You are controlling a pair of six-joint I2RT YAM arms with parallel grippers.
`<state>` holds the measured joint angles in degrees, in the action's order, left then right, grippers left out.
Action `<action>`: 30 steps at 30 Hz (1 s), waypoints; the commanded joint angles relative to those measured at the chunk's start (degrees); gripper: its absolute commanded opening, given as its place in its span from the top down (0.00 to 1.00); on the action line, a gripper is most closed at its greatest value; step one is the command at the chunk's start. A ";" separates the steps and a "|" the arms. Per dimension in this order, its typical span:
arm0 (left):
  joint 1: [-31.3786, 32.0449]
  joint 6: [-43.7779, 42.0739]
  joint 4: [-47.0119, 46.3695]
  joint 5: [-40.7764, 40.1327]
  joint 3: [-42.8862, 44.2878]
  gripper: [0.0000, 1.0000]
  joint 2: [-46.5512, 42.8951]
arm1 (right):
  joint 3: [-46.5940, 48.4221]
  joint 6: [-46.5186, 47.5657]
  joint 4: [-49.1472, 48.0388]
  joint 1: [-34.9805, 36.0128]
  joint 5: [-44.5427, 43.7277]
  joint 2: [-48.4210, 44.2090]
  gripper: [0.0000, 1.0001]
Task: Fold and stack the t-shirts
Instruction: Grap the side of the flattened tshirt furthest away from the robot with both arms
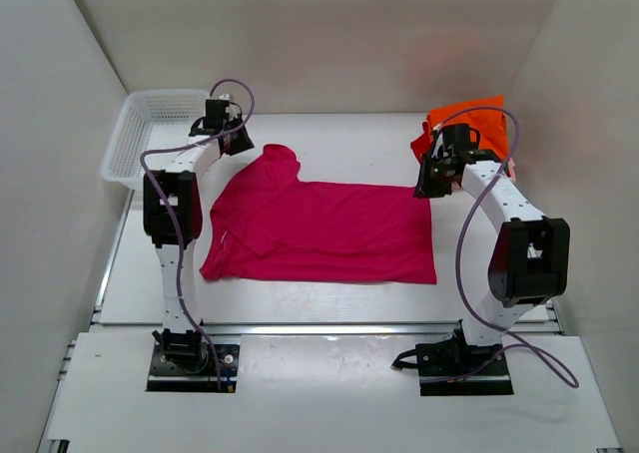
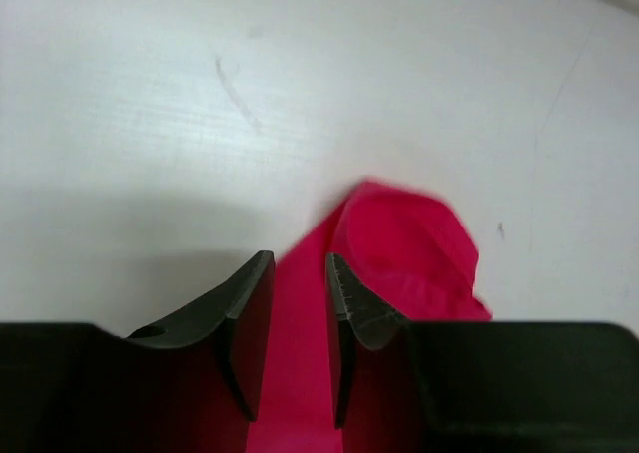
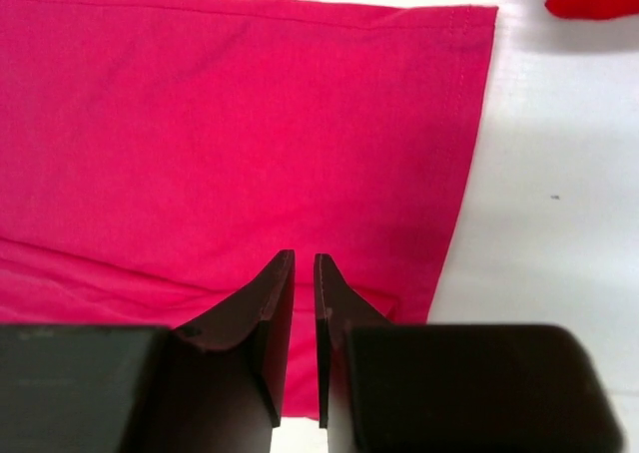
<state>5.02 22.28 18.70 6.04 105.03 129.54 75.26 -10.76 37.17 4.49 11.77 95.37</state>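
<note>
magenta shirt point(image 1: 319, 228): spread flat, centre | left gripper point(image 1: 236, 139): near its far-left sleeve | right gripper point(image 1: 431, 184): over its far-right corner | orange shirt point(image 1: 469, 119): far right, bunched | basket point(image 1: 122, 146): far left

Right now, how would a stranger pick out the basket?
Find the white table and look to its far left corner, past the left arm. The basket sits there: rigid white plastic mesh, unlike the soft magenta t-shirt and orange t-shirt.

The white table point(image 1: 329, 139) carries a magenta t-shirt point(image 1: 329, 228) spread flat at its middle. Beyond that shirt's right end lies a bunched orange t-shirt point(image 1: 469, 119) — beyond its left end, a white mesh basket point(image 1: 140, 134).
</note>
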 commanded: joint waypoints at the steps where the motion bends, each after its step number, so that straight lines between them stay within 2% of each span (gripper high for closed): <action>1: 0.87 -2.50 -0.07 1.16 12.45 0.62 5.18 | 3.04 -0.75 -3.24 0.43 1.15 1.74 0.89; 6: 1.49 -2.16 -1.38 2.22 15.55 0.60 9.06 | 3.05 -1.01 -4.21 0.17 1.24 3.50 0.89; 11: 2.63 -2.60 1.16 3.01 18.45 0.59 11.35 | 3.48 -1.80 -6.05 -0.27 -0.78 5.44 0.87; 13: 2.54 -1.90 -0.15 3.80 15.14 0.56 10.48 | 3.31 -3.46 -7.19 -0.62 -3.49 6.13 0.83; 15: 2.63 -2.07 -3.48 3.89 11.62 0.55 8.82 | 2.79 -5.66 -8.95 -1.50 -4.56 7.10 0.73; 17: 2.89 -2.59 -4.19 3.36 9.23 0.54 7.57 | 2.69 -7.86 -11.41 -2.46 -5.78 7.02 0.66; 23: 2.46 -3.47 -1.57 2.92 9.32 0.48 8.10 | 2.60 -10.24 -14.84 -2.73 -8.60 8.08 0.60; 28: 2.98 -2.60 -3.57 3.18 9.14 0.58 8.54 | 2.87 -11.21 -18.18 -2.56 -10.18 11.05 0.57; 30: 2.89 -1.89 -4.72 3.53 9.22 0.58 8.63 | 4.70 -11.47 -17.75 -1.77 -11.76 13.08 0.57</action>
<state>7.94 19.99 16.43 8.64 114.04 141.21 76.77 -20.84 22.65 1.96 3.29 105.97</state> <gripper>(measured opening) 0.420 0.426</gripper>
